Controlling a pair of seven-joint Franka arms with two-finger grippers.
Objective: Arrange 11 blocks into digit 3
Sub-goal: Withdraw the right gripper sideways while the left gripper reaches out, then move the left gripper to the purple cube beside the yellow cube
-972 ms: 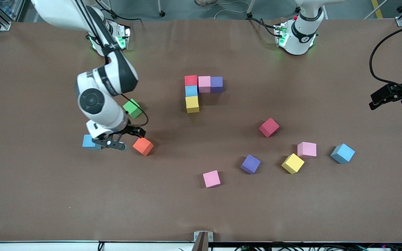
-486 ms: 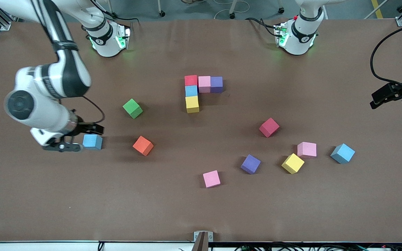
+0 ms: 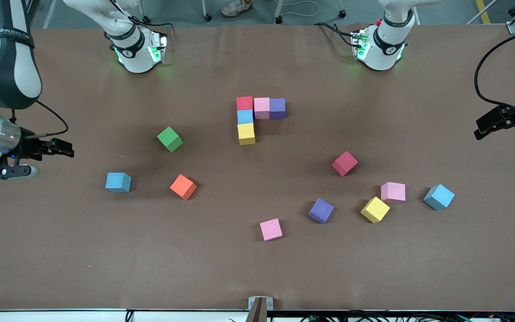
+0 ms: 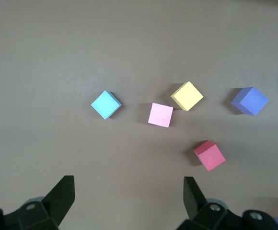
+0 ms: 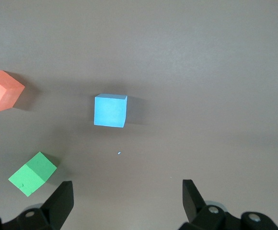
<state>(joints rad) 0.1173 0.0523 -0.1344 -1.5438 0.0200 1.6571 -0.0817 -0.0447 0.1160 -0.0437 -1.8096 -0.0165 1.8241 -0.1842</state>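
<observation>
The desk (image 3: 257,268) carries fourteen blocks. Five of them touch and form the started digit: a red block (image 3: 244,103), a pink block (image 3: 262,105) and a purple block (image 3: 277,106) make a bar near the middle of the desk, toward the edge where the bases stand. A blue block (image 3: 245,116) and a yellow block (image 3: 246,133) run from the red block toward the front-camera edge as a column.

Loose blocks toward the right arm's end: a green cube (image 3: 170,139), an orange cube (image 3: 183,187) and a blue cube (image 3: 118,182).

Loose blocks toward the left arm's end: a red cube (image 3: 344,163), a pink cube (image 3: 393,192), a yellow cube (image 3: 375,209), a purple cube (image 3: 321,210) and a light blue cube (image 3: 439,197). Another pink cube (image 3: 271,229) lies nearest the front-camera edge, near its midpoint.

The right tool (image 3: 29,158) hangs over the desk edge at the right arm's end, fingers spread, holding nothing. The left tool (image 3: 503,120) hangs over the edge at the left arm's end; its fingers are spread in the left wrist view (image 4: 129,199), apparently empty.
</observation>
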